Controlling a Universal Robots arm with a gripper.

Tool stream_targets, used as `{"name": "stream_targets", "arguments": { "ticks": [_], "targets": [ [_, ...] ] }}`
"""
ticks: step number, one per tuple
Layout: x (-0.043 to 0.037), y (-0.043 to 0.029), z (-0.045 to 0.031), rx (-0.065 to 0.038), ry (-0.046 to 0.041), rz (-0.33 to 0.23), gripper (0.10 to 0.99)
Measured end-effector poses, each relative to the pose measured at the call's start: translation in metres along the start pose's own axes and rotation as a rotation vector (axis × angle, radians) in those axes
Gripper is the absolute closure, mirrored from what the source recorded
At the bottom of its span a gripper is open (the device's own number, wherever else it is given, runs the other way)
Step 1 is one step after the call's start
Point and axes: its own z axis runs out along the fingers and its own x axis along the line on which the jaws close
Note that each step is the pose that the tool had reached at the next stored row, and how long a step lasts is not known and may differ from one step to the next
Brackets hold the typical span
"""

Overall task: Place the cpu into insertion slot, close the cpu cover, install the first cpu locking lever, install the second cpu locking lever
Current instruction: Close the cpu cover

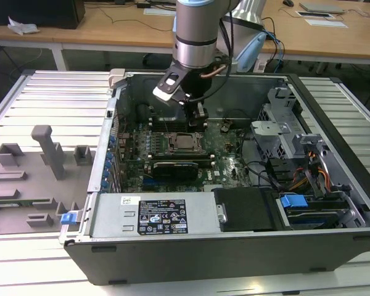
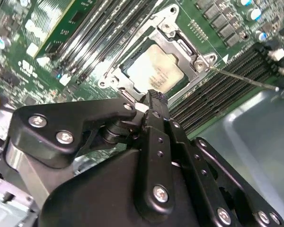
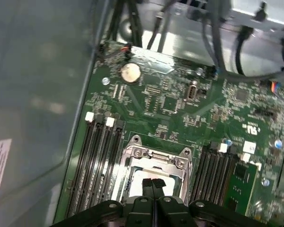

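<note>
The cpu (image 2: 154, 71) is sitting in the insertion slot (image 2: 109, 81), with the cpu cover (image 2: 178, 34) lying flat around it. The end effector (image 2: 154, 96) hangs right over the slot's edge, fingers pinched together on nothing. One thin locking lever (image 2: 241, 78) sticks out sideways from the slot's corner.
</note>
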Motion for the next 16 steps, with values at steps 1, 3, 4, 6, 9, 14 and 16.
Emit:
{"name": "stream_targets", "arguments": {
  "ticks": [1, 3, 4, 6, 9, 14, 16],
  "targets": [
    [0.0000, 0.0000, 0.0000, -0.001, 0.0006, -0.021, 0.980],
    [0.0000, 0.0000, 0.0000, -0.003, 0.0026, -0.099, 0.980],
    [0.0000, 0.0000, 0.0000, -0.004, 0.0031, -0.123, 0.980],
    [0.0000, 0.0000, 0.0000, -0.005, 0.0043, -0.175, 0.980],
    [0.0000, 0.0000, 0.0001, -0.009, 0.0067, -0.286, 0.980],
    [0.0000, 0.0000, 0.0001, -0.014, 0.0106, -0.462, 0.980],
    [0.0001, 0.0000, 0.0001, -0.015, 0.0113, -0.502, 0.980]
  ]
}}
